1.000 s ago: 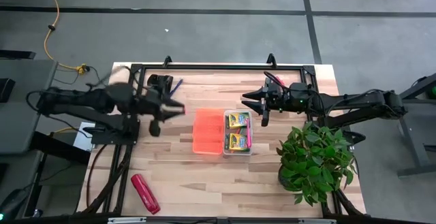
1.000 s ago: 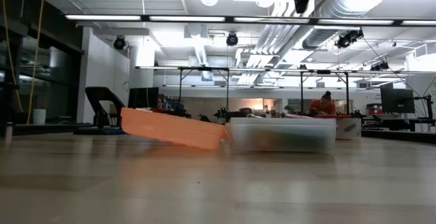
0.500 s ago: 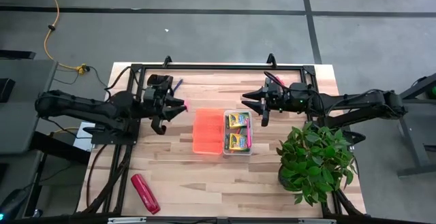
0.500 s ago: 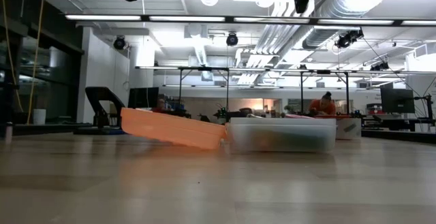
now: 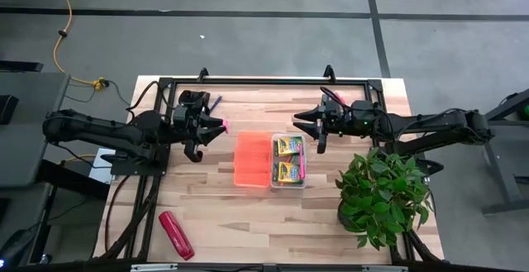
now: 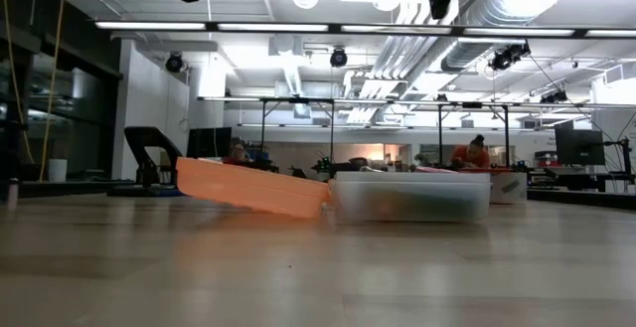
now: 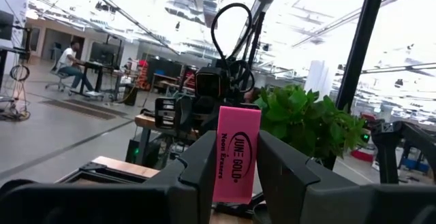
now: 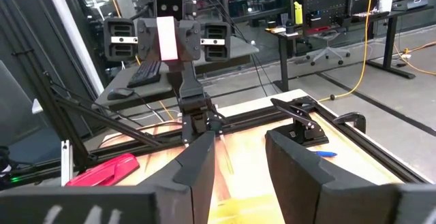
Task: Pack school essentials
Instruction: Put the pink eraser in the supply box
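Left claw [image 7: 235, 176] | grips pink eraser [image 7: 236, 152] | raised above table [image 5: 215, 206]

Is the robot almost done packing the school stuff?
About halfway. Done: two crayon boxes and a pink marker lie in the clear box. In hand: the left gripper holds a pink eraser up, left of the box. Left: drop it in, and fetch the blue pen at the table's back. The orange lid is off. The right gripper waits open.
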Robot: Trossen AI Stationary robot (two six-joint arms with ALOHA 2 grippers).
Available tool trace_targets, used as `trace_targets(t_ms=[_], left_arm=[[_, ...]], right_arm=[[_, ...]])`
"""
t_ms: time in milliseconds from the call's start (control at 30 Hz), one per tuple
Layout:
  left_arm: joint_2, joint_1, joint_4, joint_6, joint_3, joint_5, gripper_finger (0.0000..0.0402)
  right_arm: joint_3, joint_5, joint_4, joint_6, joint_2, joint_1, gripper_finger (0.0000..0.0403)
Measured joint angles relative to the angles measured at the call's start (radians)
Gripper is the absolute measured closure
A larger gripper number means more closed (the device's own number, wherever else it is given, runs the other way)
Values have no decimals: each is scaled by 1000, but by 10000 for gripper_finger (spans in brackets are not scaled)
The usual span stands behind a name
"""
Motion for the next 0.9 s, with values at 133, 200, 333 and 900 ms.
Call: trace_targets(t_ms=[133,200,333,900], left_arm=[[0,0,-3,0,0,0,312],[0,0,-10,0,0,0,312],[1,0,-34,-10,0,0,312],[418,14,-194,1,190,-23,312]], right_arm=[[0,0,0,0,0,0,279],[0,0,0,0,0,0,279],[0,0,0,0,0,0,279],[0,4,0,-2,0,0,279]])
